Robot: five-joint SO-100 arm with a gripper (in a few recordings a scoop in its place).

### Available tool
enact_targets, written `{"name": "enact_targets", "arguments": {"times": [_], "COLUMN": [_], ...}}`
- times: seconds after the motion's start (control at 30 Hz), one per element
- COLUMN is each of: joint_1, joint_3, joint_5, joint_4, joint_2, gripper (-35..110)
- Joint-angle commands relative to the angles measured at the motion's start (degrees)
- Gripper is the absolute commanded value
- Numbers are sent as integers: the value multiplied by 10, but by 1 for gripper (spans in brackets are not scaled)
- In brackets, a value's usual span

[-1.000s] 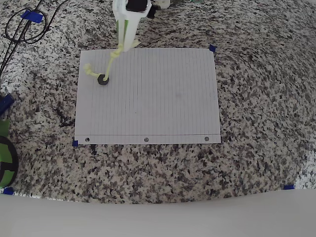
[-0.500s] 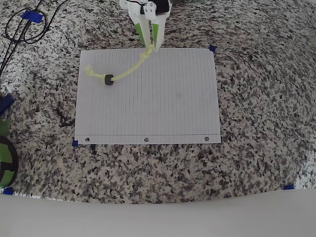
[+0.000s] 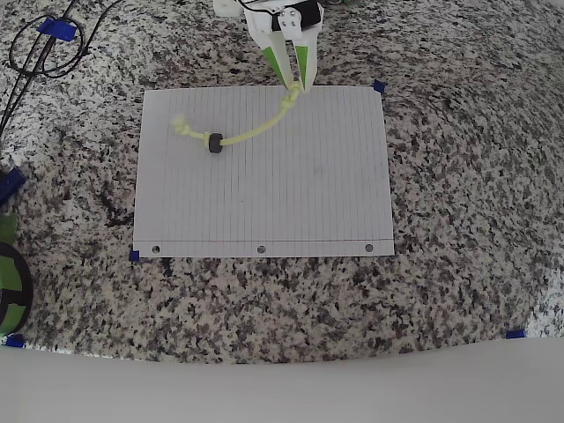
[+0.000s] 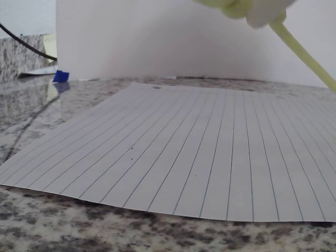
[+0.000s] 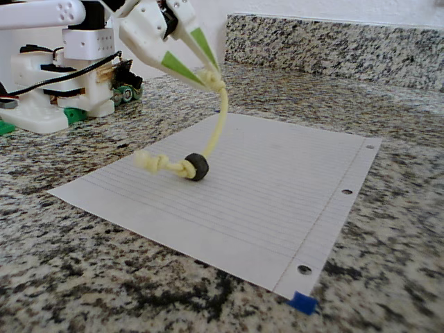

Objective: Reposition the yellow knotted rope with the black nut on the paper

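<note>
On the paper (image 3: 264, 194), the nut (image 3: 213, 144) sits toward ten o'clock in the overhead view, against the rope's (image 3: 256, 130) far knot. The rope rises toward twelve o'clock, where the gripper (image 3: 298, 85) pinches its other knot. Keep the drag low and slow so the nut slides rather than rolls. In the wrist view the fingertips are cut off — grip depth is hard to judge.

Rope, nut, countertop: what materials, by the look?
The rope: pale yellow-green braided fibre, matte; it bends softly, looks like cotton or nylon. The nut: black, dull; rubber or coated metal, unclear. The countertop: speckled grey granite-look stone, polished, faintly reflective.
</note>
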Motion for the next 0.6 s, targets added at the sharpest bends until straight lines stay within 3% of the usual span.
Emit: {"name": "enact_targets", "arguments": {"times": [0.0, 0.13, 0.2, 0.27, 0.37, 0.57], "joint_1": [-9, -11, -14, -15, -14, -9], "joint_3": [-3, 5, 8, 13, 14, 14], "joint_5": [-25, -39, -39, -49, -76, -110], "joint_4": [-25, -50, -57, -67, -69, -78], "joint_2": [-2, -4, -6, -6, -6, -2], "gripper": [0, 0, 13, 39, 59, 64]}}
